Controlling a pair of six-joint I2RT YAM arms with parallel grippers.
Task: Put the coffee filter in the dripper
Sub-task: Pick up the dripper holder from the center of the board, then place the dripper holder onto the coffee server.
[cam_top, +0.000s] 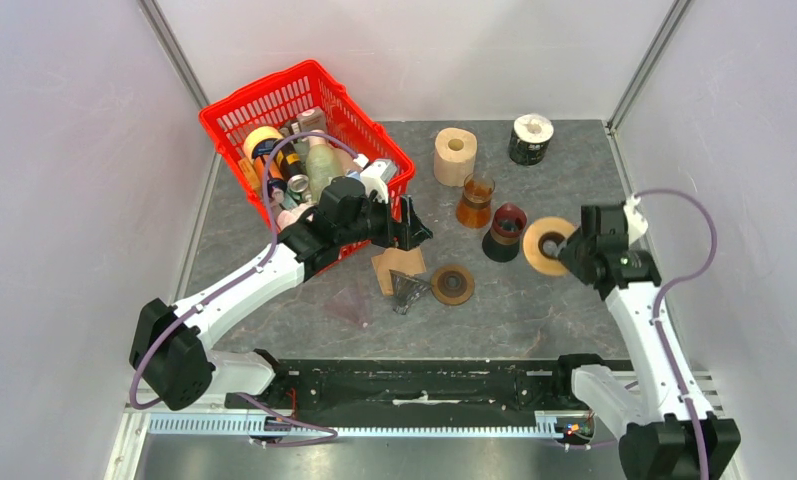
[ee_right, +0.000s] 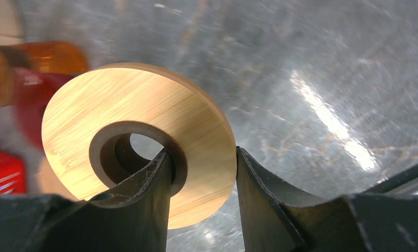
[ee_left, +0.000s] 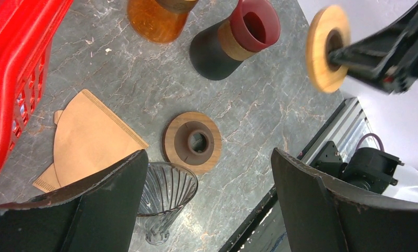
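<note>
The brown paper coffee filter (cam_top: 392,266) lies flat on the grey table; it also shows in the left wrist view (ee_left: 88,142). The clear ribbed glass dripper (cam_top: 407,290) lies on its side just in front of it (ee_left: 164,191). My left gripper (cam_top: 415,236) is open and empty, hovering above the filter and dripper (ee_left: 206,157). My right gripper (cam_top: 562,250) is shut on a light wooden ring (cam_top: 536,256), held above the table at the right. One finger passes through the ring's hole and the other sits outside the rim (ee_right: 204,155); the ring's face (ee_right: 196,131) fills that view.
A dark wooden ring (cam_top: 453,284) lies right of the dripper. A black and red cup (cam_top: 504,232), an amber glass (cam_top: 475,203), a paper roll (cam_top: 455,156) and a black canister (cam_top: 531,139) stand behind. A red basket (cam_top: 236,112) of several bottles is at back left. A pinkish translucent piece (cam_top: 352,305) lies front left.
</note>
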